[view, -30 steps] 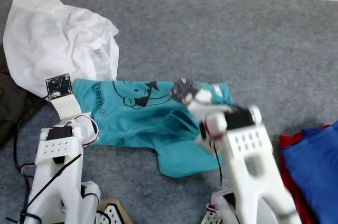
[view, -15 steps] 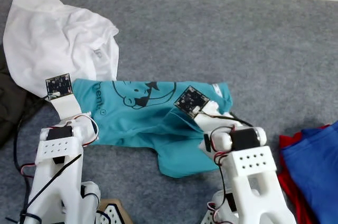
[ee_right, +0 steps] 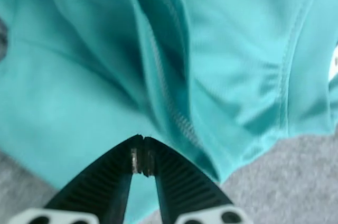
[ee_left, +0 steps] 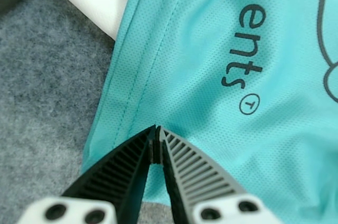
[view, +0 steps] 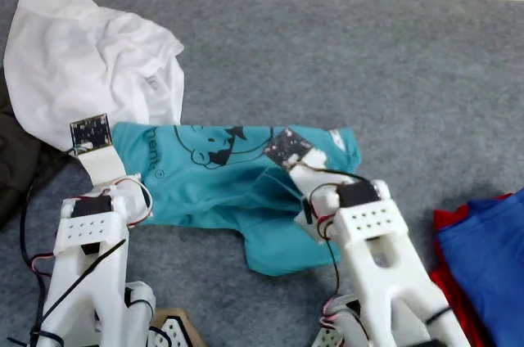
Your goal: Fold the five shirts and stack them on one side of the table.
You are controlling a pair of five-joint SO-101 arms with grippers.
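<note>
Left arm (view: 86, 236), right arm (view: 372, 228) were white plastic, perforated housings; red, black cables (view: 146, 196) looped; jaws dark, ribbed.

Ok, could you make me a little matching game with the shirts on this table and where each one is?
1 white shirt
2 teal shirt
3 blue shirt
4 red shirt

A peeking out from under another shirt
B crumpled, far left
C spread out in the middle
D on top, at the right edge

Pairs: 1-B, 2-C, 3-D, 4-A
</note>
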